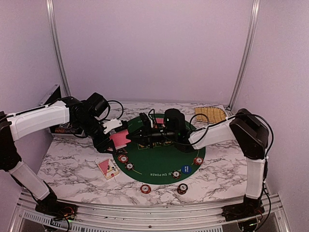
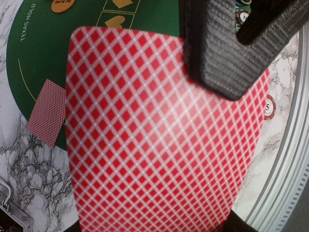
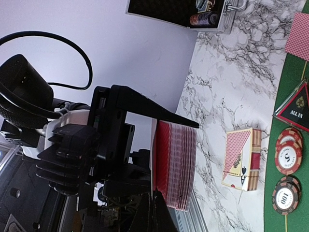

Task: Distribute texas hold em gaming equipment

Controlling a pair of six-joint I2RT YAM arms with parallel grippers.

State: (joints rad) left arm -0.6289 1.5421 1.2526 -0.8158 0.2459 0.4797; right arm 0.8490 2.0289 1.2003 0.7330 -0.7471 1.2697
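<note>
My left gripper [image 1: 112,137] is shut on a deck of red-backed playing cards [image 1: 120,139], held on edge above the left rim of the green mat [image 1: 159,162]. The deck fills the left wrist view [image 2: 154,145]. My right gripper [image 1: 138,136] meets the deck from the right, its fingers [image 2: 217,53] over the deck's top corner. In the right wrist view the gripper [image 3: 152,193] pinches one thin card standing just off the deck [image 3: 176,164]. One card [image 2: 46,112] lies on the mat's edge. Chip stacks [image 1: 122,158] [image 1: 198,160] and a blue button [image 1: 184,169] sit on the mat.
A card box [image 1: 108,167] lies on the marble left of the mat. Two chip stacks [image 1: 146,188] [image 1: 182,188] sit near the front edge. An open metal case [image 1: 60,128] stands back left, a straw tray [image 1: 210,114] back right. A dark triangular marker [image 3: 295,107] lies on the mat.
</note>
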